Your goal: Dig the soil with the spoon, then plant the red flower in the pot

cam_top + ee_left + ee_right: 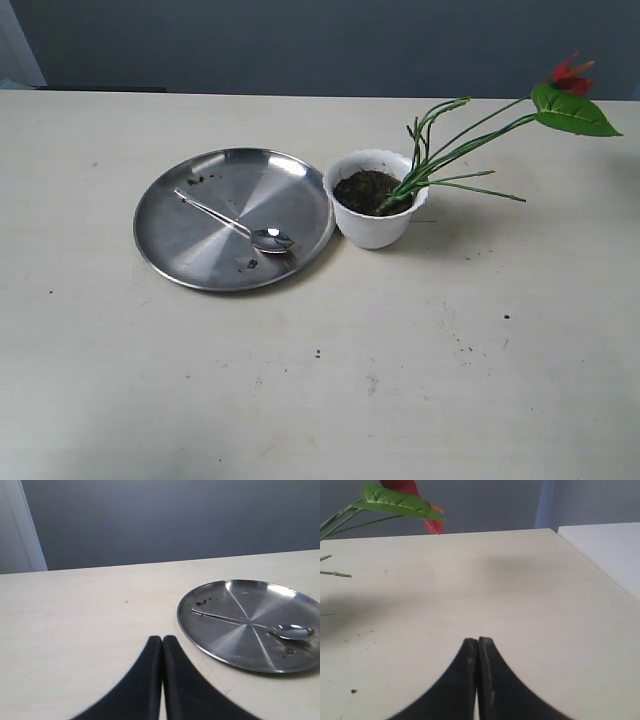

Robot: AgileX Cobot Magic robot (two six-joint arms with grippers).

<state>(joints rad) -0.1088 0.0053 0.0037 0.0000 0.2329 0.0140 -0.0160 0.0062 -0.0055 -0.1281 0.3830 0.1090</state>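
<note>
Left tool (162, 640) and right tool (478, 641), each pressed together and empty, over the tabletop (320, 400). Spoon (232, 224) lies on steel plate (270, 180); red flower (572, 112) leans from soil (362, 188) in pot (375, 232), just beside the plate.

The table (300, 400) lies open in front; plate (200, 195) flanks pot (375, 232) leftward, red flower (570, 112) overhangs rightward

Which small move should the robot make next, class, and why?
Probably open the right gripper, which is shut and empty, and reach for the red flower to straighten it. Its stems already sit in the soil in the pot but lean far sideways. The spoon lies on the steel plate, so digging looks finished.
</note>
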